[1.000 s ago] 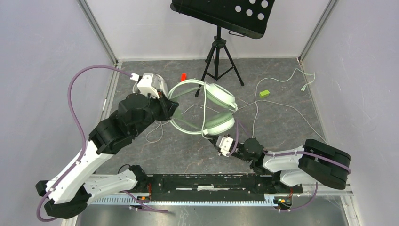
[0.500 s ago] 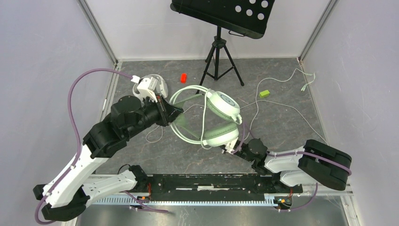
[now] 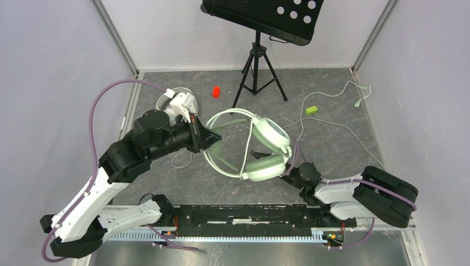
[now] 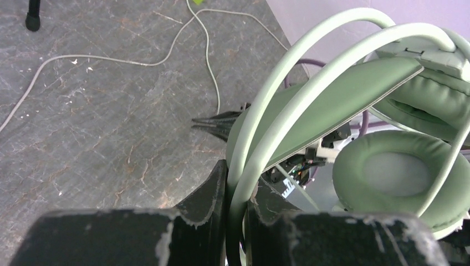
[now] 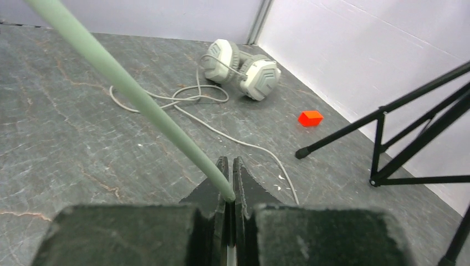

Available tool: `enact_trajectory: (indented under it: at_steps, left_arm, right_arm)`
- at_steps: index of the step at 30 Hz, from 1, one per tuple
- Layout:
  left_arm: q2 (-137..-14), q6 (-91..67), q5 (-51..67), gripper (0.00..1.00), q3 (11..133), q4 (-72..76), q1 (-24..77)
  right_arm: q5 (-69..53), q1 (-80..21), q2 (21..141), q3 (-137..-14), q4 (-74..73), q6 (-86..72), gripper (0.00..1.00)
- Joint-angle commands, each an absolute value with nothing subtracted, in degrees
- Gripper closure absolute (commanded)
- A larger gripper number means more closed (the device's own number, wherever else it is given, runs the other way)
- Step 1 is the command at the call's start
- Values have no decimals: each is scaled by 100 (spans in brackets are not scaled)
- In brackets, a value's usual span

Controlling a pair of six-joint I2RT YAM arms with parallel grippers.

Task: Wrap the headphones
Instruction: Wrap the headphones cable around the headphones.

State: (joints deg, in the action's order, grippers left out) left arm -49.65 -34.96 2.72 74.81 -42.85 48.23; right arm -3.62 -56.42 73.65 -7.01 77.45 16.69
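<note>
Mint-green headphones (image 3: 271, 134) are being held off the table, mid-wrap.
The left gripper (image 4: 235, 185) is clamping their headband (image 4: 332, 94) between its fingers, and the right gripper (image 5: 230, 185) is pinching their cable (image 5: 127, 83) shut. Only one strand is crossing the earcups, so winding looks barely begun. The white-grey headset (image 5: 244, 64) is lying untouched well beyond the right fingertips, its cord (image 5: 183, 100) loose.

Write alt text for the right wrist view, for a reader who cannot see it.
The right pincer is shut on a pale green cord that runs up and left out of frame. Beyond it, on the grey table, are a white-grey headset, a red block and black tripod legs.
</note>
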Motion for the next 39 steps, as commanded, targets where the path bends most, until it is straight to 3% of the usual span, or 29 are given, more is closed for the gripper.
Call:
enact_trajectory:
  at_steps: [1, 8, 13, 19, 28, 39]
  left_arm:
    - [-4994, -3424, 1062, 91, 7954, -4164, 4816]
    - [-5273, -2901, 1853, 90, 8005, -4406, 4815]
    - [-5526, -2533, 2536, 90, 7887, -4543, 4816]
    - [-5703, -2051, 2565, 90, 7796, -4954, 4816]
    - [-5687, -1017, 1863, 91, 7667, -5454, 4816]
    - [-5786, -9, -225, 91, 7438, -5632, 4820]
  right_arm:
    - [-330, -5383, 7127, -563, 8203, 1467, 98]
    - [-282, -5223, 6915, -663, 8104, 1503, 90]
    - [-42, -5122, 6751, -691, 8125, 1556, 80]
    - [271, -4989, 6530, -623, 8243, 1687, 82]
    - [292, -4693, 6252, -596, 8110, 1689, 85]
    - [-662, -4238, 5593, -1729, 4898, 885, 90]
